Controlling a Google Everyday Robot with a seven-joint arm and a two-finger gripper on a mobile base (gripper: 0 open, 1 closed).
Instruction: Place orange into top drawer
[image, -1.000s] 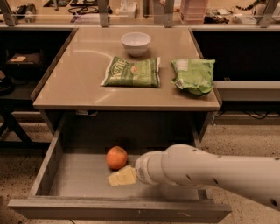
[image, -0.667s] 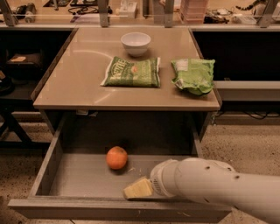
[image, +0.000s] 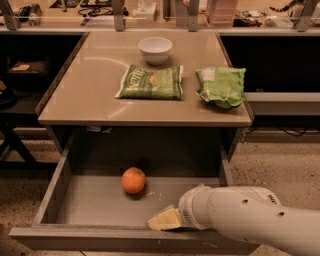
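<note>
The orange lies on the flat bottom of the open top drawer, near its middle. My gripper is at the end of the white arm entering from the lower right. It sits low over the drawer's front edge, to the right of and nearer than the orange, and apart from it. A pale yellow block shows at its fingers.
On the tabletop above the drawer stand a white bowl, a flat green chip bag and a crumpled green bag. Dark shelving flanks the table on both sides. Speckled floor lies to the right.
My gripper has drawn back from beside the orange toward the drawer's front edge. The orange stays where it lay on the drawer bottom.
</note>
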